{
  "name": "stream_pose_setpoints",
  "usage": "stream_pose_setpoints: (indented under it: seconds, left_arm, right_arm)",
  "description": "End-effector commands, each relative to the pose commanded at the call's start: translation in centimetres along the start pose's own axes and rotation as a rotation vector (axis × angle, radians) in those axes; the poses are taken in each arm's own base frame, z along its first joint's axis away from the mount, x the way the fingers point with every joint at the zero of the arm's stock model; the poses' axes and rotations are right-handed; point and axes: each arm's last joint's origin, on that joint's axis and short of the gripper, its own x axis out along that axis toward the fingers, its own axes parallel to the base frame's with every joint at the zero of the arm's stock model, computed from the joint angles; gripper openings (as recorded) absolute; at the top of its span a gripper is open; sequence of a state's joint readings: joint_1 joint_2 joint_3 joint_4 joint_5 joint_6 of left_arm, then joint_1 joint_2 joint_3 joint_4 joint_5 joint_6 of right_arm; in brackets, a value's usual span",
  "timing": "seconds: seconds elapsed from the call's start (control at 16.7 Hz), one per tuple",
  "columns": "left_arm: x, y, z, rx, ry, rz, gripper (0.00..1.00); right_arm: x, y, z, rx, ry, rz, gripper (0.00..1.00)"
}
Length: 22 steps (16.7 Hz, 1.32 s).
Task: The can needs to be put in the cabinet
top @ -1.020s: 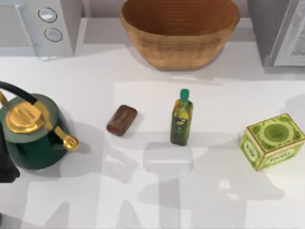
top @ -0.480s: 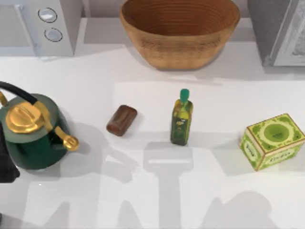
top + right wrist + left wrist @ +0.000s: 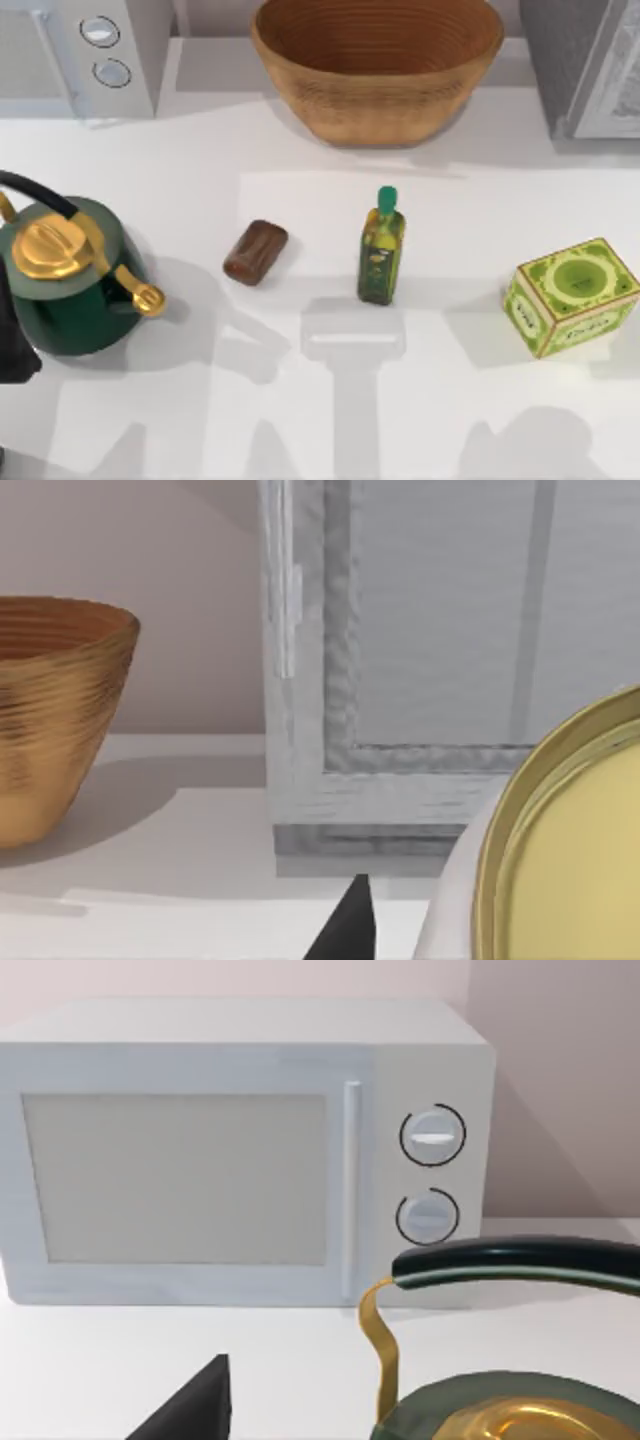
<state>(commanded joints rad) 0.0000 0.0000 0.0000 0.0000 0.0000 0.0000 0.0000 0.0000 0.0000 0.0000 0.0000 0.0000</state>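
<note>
Can: the white can with a gold-coloured end showed close by in the right wrist view. The right gripper held it.
Cabinet: the grey cabinet (image 3: pixel 585 65) stood at the far right corner of the table; the right wrist view showed its pale panelled front (image 3: pixel 440 650) and lower frame.
Bottle: the green-capped olive-oil bottle (image 3: pixel 381 250) stood upright to the right of the small brown object, near it but apart.
Box: the green box (image 3: pixel 571 295) sat near the right edge, well apart from the bottle.
Basket: the woven bowl-shaped basket (image 3: pixel 377 65) stood at the far centre of the table, beyond the bottle; its side also appeared in the right wrist view (image 3: pixel 55 715).
Kettle: the dark green kettle (image 3: pixel 65 280) with a gold lid and spout sat by the left edge, its black handle arching over it; the left wrist view showed that handle (image 3: pixel 520 1265) close by.
Microwave: the white microwave (image 3: pixel 85 50) with 2 dials stood at the far left corner, facing the left wrist camera (image 3: pixel 240 1150).
Left arm: a dark part of it (image 3: pixel 12 340) showed at the left edge beside the kettle.
Grippers: the right fingers held the can; I could not tell whether the left pair stood apart or together.
</note>
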Motion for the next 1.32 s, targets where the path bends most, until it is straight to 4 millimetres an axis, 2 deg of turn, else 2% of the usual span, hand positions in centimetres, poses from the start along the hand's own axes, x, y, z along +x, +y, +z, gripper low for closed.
stream_pose_setpoints:
  seconds: [0.24,0.36,0.48,0.6,0.78,1.08,1.2,1.32]
  left_arm:
    - [0.0,0.0,0.0,0.0,0.0,0.0,1.0]
    - [0.0,0.0,0.0,0.0,0.0,0.0,1.0]
    - [0.0,0.0,0.0,0.0,0.0,0.0,1.0]
    - [0.0,0.0,0.0,0.0,0.0,0.0,1.0]
    - [0.0,0.0,0.0,0.0,0.0,0.0,1.0]
    - [0.0,0.0,0.0,0.0,0.0,0.0,1.0]
    - [0.0,0.0,0.0,0.0,0.0,0.0,1.0]
    - [0.0,0.0,0.0,0.0,0.0,0.0,1.0]
  right_arm:
    - [0.0,0.0,0.3,0.002,0.006,-0.001,0.0]
    - [0.1,0.1,1.5,0.002,0.027,-0.001,0.0]
    - [0.3,0.2,3.7,0.001,0.057,0.001,0.0]
    - [0.9,0.4,7.0,-0.001,0.083,0.004,0.0]
    - [2.6,0.9,13.4,-0.005,0.1,0.009,0.0]
    - [7.5,2.3,24.7,-0.008,0.074,0.012,0.0]
    - [9.6,2.9,28.4,-0.006,0.054,0.008,0.0]
    - [11.6,3.5,31.2,-0.004,0.036,0.004,0.0]
